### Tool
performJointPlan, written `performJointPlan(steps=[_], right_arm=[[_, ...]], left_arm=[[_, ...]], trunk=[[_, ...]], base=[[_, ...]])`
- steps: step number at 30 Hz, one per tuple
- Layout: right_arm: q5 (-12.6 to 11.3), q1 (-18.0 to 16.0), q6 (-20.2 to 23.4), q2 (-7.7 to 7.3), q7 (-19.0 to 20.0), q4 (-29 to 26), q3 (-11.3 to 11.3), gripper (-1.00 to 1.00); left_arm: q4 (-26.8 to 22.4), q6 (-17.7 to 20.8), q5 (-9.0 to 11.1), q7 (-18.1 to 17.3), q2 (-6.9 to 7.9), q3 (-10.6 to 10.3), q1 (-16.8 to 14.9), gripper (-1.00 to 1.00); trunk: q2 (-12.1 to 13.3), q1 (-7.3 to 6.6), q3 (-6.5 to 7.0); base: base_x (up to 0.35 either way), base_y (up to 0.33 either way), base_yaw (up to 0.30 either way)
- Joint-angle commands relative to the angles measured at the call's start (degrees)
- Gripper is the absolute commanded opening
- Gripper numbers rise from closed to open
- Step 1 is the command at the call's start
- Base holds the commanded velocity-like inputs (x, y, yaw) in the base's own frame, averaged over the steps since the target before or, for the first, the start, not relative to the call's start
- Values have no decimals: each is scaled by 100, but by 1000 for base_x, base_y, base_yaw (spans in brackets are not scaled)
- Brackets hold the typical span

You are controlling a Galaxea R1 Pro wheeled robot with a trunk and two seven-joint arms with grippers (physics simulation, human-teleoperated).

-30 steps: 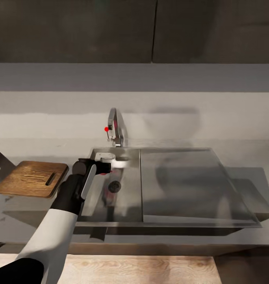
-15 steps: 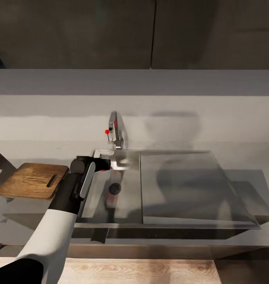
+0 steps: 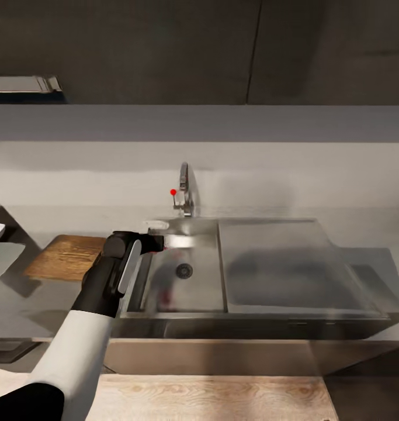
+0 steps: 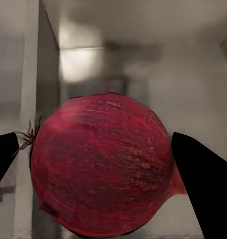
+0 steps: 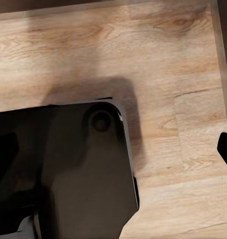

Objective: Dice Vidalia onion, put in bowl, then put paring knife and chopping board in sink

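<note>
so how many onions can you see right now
1: the onion, red-skinned, sits between the left gripper fingers, over the sink basin's left edge. Others could be hidden behind the arm.

My grey bench (image 3: 41,304) carries the chopping board (image 3: 65,257) at my left. The sink (image 3: 269,275) is set into it beside the board.

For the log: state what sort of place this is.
Most likely a kitchen: a stainless-steel sink with a chrome tap set in a grey countertop, a wooden chopping board beside it, and a red onion between the left pincer's fingers.
</note>
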Motion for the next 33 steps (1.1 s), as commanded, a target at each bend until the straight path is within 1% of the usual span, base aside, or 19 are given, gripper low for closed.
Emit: performJointPlan(steps=[1, 8, 33], right_arm=[[-36, 3, -8, -2, -18, -11, 18, 100], [-36, 3, -8, -2, -17, -11, 18, 100], [-36, 1, -8, -2, -18, -11, 18, 100]], left_arm=[[-31, 22, 42, 43, 1, -5, -5, -100], [-151, 22, 42, 43, 1, -5, -3, -100], [-154, 22, 42, 43, 4, -5, -4, -100]], trunk=[[-11, 2, -1], [-11, 2, 62], [-11, 2, 287]], base=[[-222, 213, 0], [-127, 245, 0], [-3, 300, 0]])
